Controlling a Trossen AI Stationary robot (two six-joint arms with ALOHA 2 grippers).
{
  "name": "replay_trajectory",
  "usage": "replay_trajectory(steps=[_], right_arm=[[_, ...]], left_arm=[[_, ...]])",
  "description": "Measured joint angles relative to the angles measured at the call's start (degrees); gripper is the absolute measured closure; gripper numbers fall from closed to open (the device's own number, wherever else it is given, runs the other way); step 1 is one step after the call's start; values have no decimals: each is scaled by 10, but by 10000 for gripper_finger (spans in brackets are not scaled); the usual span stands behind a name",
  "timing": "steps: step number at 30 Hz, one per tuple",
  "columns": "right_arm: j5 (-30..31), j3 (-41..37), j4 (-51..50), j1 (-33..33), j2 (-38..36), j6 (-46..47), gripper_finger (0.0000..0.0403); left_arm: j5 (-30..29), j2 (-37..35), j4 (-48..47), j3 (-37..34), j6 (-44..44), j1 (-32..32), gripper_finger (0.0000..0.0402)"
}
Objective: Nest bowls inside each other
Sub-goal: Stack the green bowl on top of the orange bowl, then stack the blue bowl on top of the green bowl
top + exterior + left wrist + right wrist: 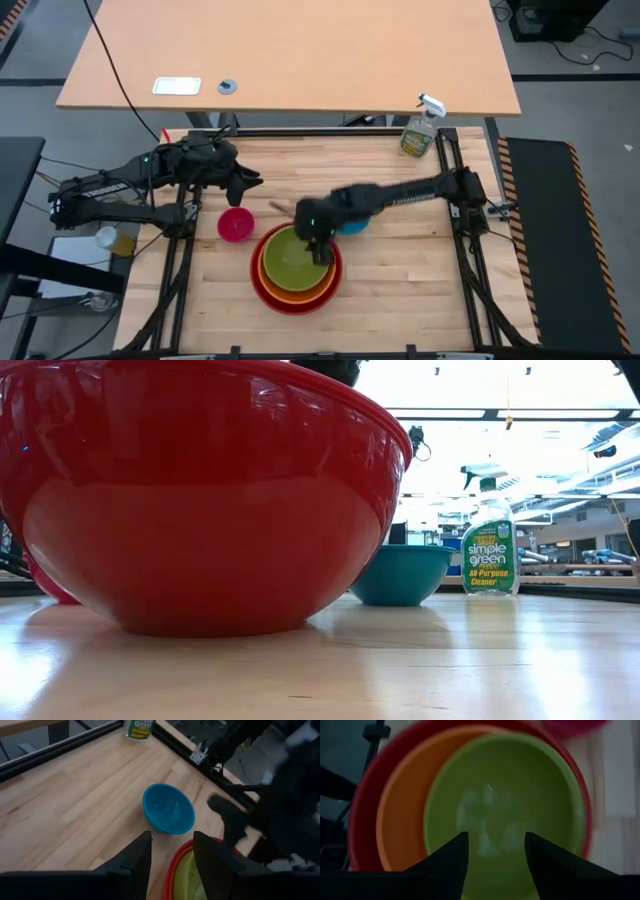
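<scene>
The green bowl (505, 795) sits inside the orange bowl (400, 815), which sits inside the large red bowl (295, 290) near the table's front middle. My right gripper (320, 250) hangs open above the green bowl's hollow, slanting down, with nothing between its fingers (450, 855). The blue bowl (167, 810) stands upright on the table just behind the stack, partly under my right arm. The pink bowl (236, 224) stands on the table left of the stack. My left gripper (245, 184) hovers open behind the pink bowl, holding nothing.
A green spray bottle (420, 128) stands at the table's far right corner. Black frame rails (175, 290) run along the left and right table edges. Bare wood lies right of the stack and along the far side.
</scene>
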Motion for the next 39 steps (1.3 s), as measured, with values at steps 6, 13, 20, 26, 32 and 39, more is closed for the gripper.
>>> replay_trajectory(steps=[6,13,20,26,32,39], right_arm=[[69,0,29,44,63,62,210],[144,2,46,50,132,132,222],[86,1,25,47,160,126,234],[99,1,10,48,97,130,237],[128,1,-16,40,40,131,237],[156,1,-121,-34,-14,126,237]], left_arm=[[8,-7,17,0,-8,0,253],[39,-20,35,0,-29,-1,253],[48,-36,53,0,-48,-29,253],[48,-39,54,0,-47,-37,253],[46,-39,53,0,-32,-37,253],[27,-38,39,0,-17,-37,253]])
